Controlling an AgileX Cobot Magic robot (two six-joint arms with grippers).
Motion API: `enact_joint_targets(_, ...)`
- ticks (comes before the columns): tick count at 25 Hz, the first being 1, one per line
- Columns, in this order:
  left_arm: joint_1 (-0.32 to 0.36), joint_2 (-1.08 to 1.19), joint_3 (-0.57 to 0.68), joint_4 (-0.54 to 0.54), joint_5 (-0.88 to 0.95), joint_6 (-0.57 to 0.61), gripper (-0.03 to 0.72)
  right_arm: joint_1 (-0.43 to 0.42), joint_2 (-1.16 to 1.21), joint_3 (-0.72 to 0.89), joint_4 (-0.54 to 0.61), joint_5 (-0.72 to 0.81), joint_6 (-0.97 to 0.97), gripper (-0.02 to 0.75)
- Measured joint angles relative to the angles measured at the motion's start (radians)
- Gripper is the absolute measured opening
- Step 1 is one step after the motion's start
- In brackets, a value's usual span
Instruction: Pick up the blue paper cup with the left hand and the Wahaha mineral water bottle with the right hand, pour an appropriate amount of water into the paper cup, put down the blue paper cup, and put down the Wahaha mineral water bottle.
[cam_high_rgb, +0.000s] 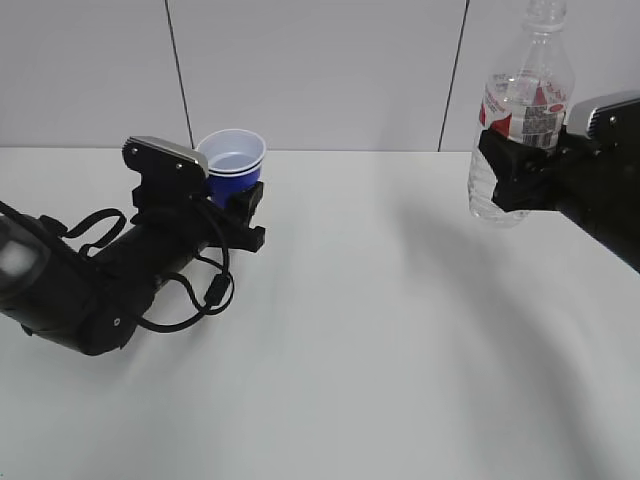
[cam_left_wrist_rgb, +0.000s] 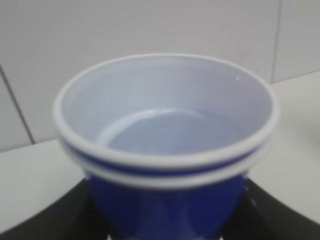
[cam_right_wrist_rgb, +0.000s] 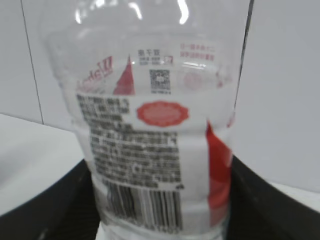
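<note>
- Holding the blue paper cup (cam_high_rgb: 233, 158), the left end effector (cam_high_rgb: 228, 192) is clamped on the cup's lower blue wall with its jaws part-spread to the cup's width; the cup sits upright at the left of the scene, raised clear of the white bench (cam_high_rgb: 380, 330)
- The cup is tapered, deep blue outside and smooth white inside, with a white double rim; the left wrist view shows the white interior and base, and whether any water lies in it cannot be told
- Handling judgement, cup: light, thin-walled and easily crushed; grip low on the wall, below the rim, with modest force, and keep the mouth level
- The bench is matt white and featureless; a panelled pale wall (cam_high_rgb: 320, 70) stands behind it
- The right end effector (cam_high_rgb: 520, 170) grips the Wahaha mineral water bottle (cam_high_rgb: 520, 120) across its labelled midsection, jaws part-spread to the bottle's width; the bottle is raised clear of the bench at the right, roughly upright, well apart from the cup
- The bottle is clear ribbed plastic with a narrow neck and a red-and-white barcode label
- Handling judgement, bottle: slick and compliant, heavier when full; hold at the label band and tilt slowly
</note>
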Motion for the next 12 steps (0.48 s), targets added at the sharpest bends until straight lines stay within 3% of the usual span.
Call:
enact_joint_targets(5, 0.000, 0.000, 0.020, -0.126, -0.002, 0.027, 0.446, 0.000, 0.000, 0.043, -0.004, 0.000, 0.037, 0.471)
enact_joint_targets(12, 0.018, 0.020, 0.020, -0.140, -0.013, 0.065, 0.446, 0.000, -0.002, 0.054, 0.003, 0.000, 0.045, 0.471)
